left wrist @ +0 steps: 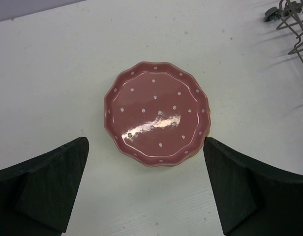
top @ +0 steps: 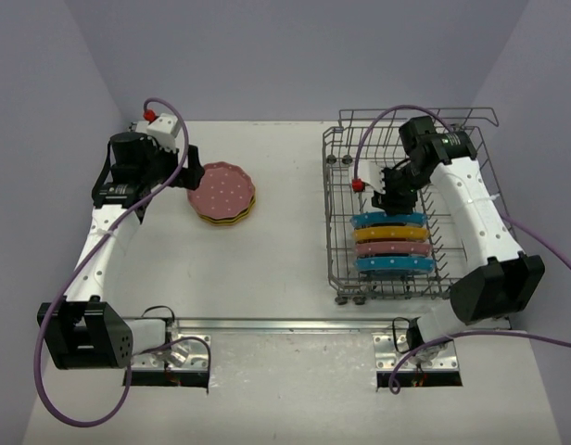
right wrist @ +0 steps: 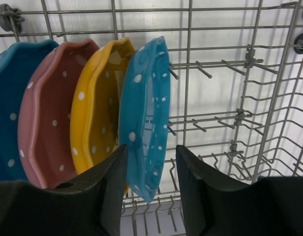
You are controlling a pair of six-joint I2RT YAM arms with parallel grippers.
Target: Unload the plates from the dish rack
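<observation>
The grey wire dish rack (top: pixel 334 243) stands at the right and holds several upright dotted plates: blue (top: pixel 389 220), yellow (top: pixel 393 234), pink (top: pixel 392 248) and blue (top: pixel 394 264). My right gripper (top: pixel 394 199) is inside the rack. In the right wrist view it (right wrist: pixel 151 150) is open and nears the rim of the nearest blue plate (right wrist: pixel 144 98), with yellow (right wrist: pixel 95 113), pink (right wrist: pixel 45 113) and blue (right wrist: pixel 9 98) plates behind. A pink plate (top: pixel 221 190) lies flat on a yellow one (top: pixel 225 220) on the table. My left gripper (left wrist: pixel 146 191) is open and empty just short of the pink plate (left wrist: pixel 156 120).
The rack's far half (right wrist: pixel 240 118) holds only bare tines. A rack corner with a wheel (left wrist: pixel 289 19) shows at the top right of the left wrist view. A metal rail (top: pixel 285 326) runs along the near table edge. Grey walls enclose the table.
</observation>
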